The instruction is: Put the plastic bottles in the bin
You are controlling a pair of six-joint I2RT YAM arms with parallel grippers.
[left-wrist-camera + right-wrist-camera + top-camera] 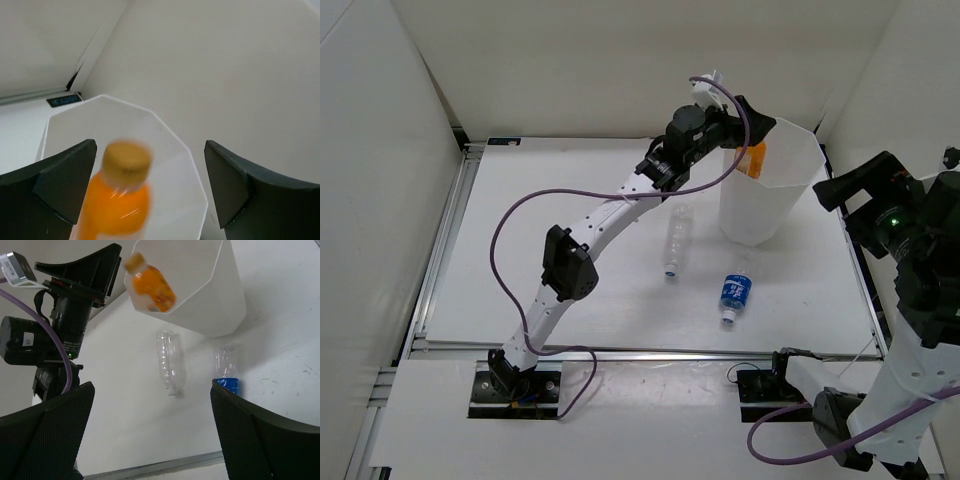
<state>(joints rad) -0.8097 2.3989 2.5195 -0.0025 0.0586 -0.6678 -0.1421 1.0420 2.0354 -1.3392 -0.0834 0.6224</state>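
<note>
Left gripper [150,150], jaws parted, orange bottle [117,200] between, at bin [172,132] mouth

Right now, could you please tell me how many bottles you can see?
3. The orange bottle is at the bin's mouth; the clear bottle lies on the table left of the bin; the blue-label bottle lies in front of it. More may hide inside.

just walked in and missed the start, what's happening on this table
The left hand is open over the bin, and the orange bottle is loose below it, blurred, apparently dropping in. A slim clear bottle and a blue-labelled bottle lie on the table near the bin. The right hand is open and holds nothing, off to the side.
</note>
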